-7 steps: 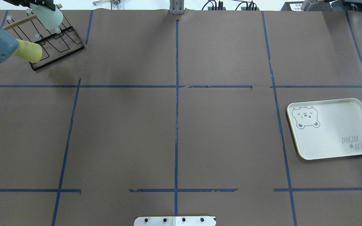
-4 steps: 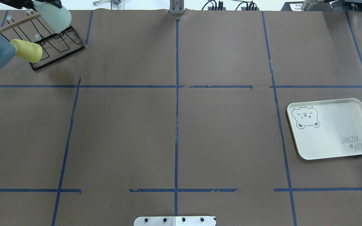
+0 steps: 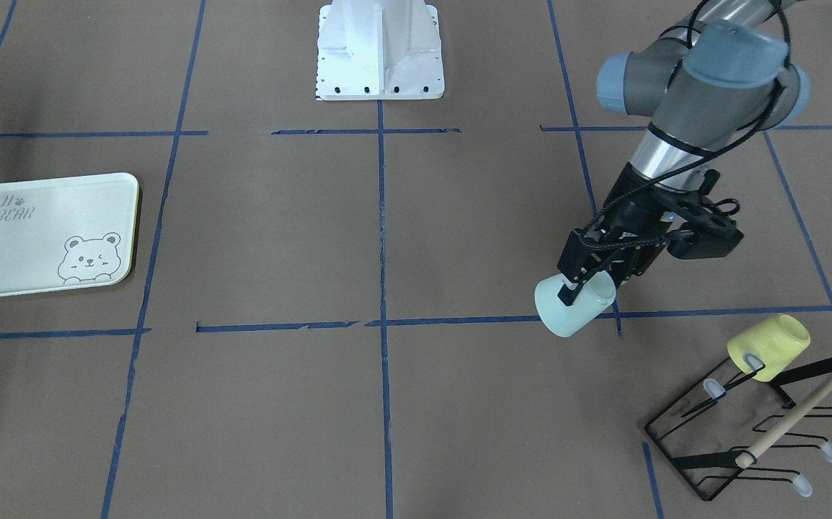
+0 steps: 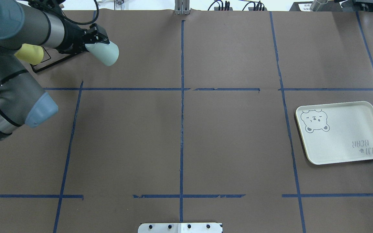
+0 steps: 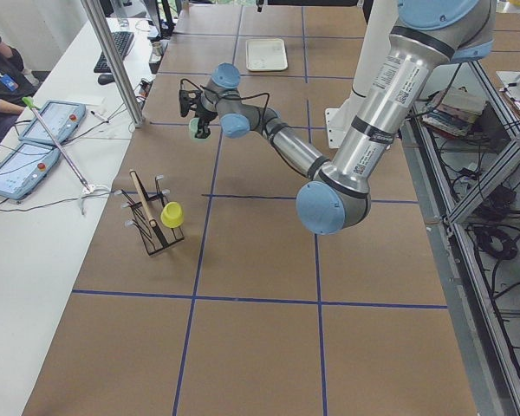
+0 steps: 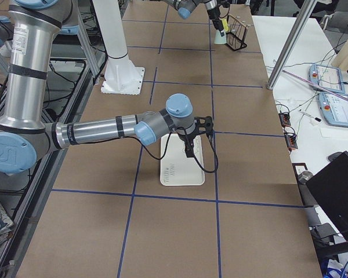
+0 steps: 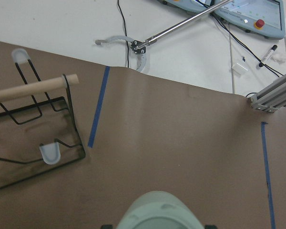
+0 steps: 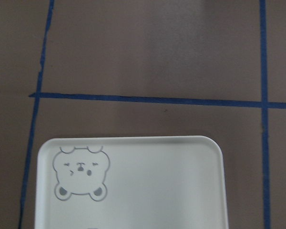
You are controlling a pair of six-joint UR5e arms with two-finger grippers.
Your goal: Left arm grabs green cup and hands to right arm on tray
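Pinching green cup [image 3: 564, 313] at base end, left gripper [image 3: 579, 287] held it tilted. Judged light, stiff, smooth plastic — slip-prone; free rim end suited receiving grasp. Right gripper [image 6: 188, 152] opening: wide.

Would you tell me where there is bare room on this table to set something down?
Bare: the wide middle between the rack and the tray, and the tray's surface. Crowded: the robot's far-left corner, with rack, yellow cup and the held green cup.
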